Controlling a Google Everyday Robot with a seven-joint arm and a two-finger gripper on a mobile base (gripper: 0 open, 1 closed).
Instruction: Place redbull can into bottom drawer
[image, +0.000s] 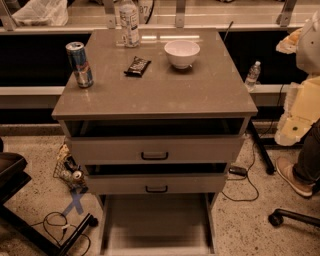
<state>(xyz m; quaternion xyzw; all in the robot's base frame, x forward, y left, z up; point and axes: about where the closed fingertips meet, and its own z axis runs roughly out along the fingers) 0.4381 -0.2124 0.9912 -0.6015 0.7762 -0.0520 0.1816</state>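
Note:
The redbull can (80, 64) stands upright on the cabinet top near its left edge, blue and silver with a shiny top. The bottom drawer (155, 227) is pulled out at the foot of the cabinet; its grey floor is bare between low side walls. The gripper is partly in view. Its pale, bulky parts (302, 107) show at the right edge, well away from the can and the drawer.
On the top are a white bowl (182, 53), a dark snack packet (137, 65) and a clear bottle (129, 22). Two upper drawers (155, 150) are slightly open. A shoe (295, 177), chair wheels, cables and floor clutter (70, 170) surround the cabinet.

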